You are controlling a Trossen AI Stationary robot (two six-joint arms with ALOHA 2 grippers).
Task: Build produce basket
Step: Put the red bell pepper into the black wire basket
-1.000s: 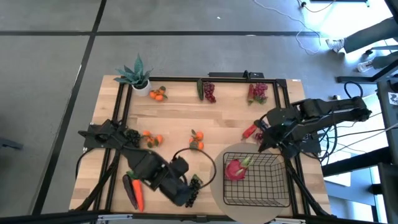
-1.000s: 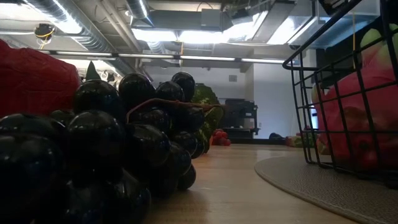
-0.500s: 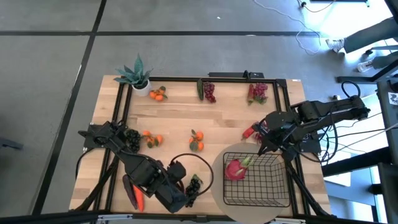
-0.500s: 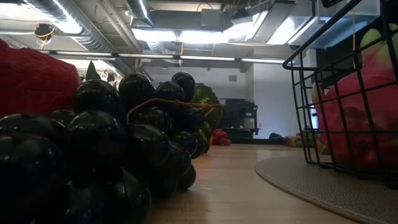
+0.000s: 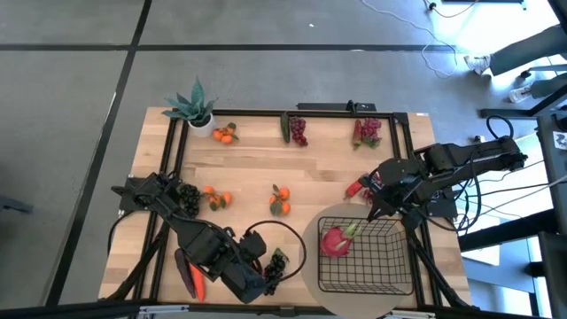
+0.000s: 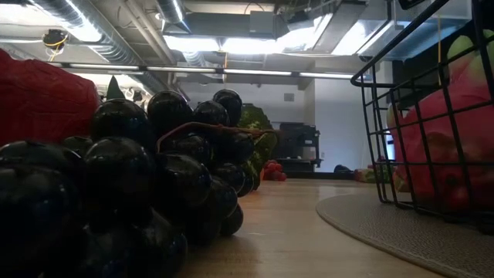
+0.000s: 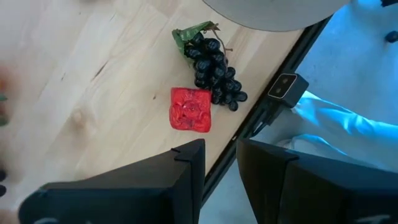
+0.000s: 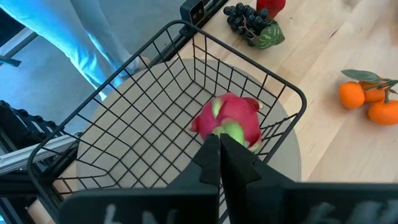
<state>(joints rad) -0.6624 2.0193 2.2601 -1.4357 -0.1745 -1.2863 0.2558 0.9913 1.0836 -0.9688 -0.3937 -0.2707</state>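
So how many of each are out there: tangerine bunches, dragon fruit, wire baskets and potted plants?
Tangerine bunches: 3 (one near the plant, two mid-table)
Dragon fruit: 1, inside the basket
Wire basket: 1
Potted plant: 1
Total: 6

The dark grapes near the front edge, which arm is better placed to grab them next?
Left. The left gripper hangs right beside the dark grapes and red bell pepper, fingers slightly apart. The right gripper, shut, sits at the basket's far rim, across from the dragon fruit.
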